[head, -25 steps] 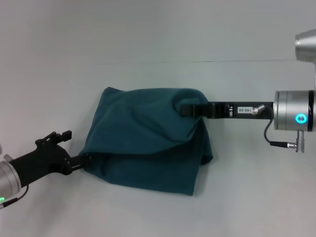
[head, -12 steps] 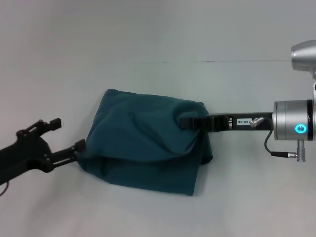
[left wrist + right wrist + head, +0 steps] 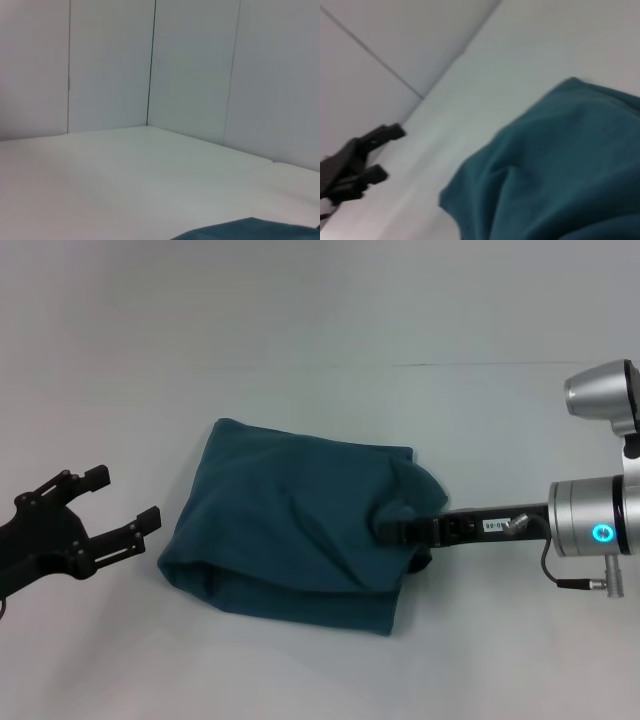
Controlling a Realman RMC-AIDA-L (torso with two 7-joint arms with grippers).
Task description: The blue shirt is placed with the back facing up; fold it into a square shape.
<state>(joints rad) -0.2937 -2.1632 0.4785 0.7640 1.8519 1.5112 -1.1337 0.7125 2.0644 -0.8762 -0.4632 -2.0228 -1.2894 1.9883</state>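
Teal-blue knit, the blue shirt (image 3: 300,523) lay near the middle of the white table (image 3: 300,310), folded into a roughly square packet with a rounded fold along its near edge and loose fabric bunched at its right side. Our left gripper (image 3: 115,508) hung apart from the packet's left edge, its jaws spread and holding nothing. Our right gripper (image 3: 385,530) reached in from the right, its tip buried in the bunched fabric; we could not tell how its jaws stood. In the right wrist view the shirt (image 3: 560,170) filled the near field, with the left gripper (image 3: 380,152) farther off. We judged the fold nearly complete, the step in hand being to settle the right side flat. To do this well, we would free the right tip slowly and level, so the top layer would not drag, then smooth the puckered corner toward the edge.
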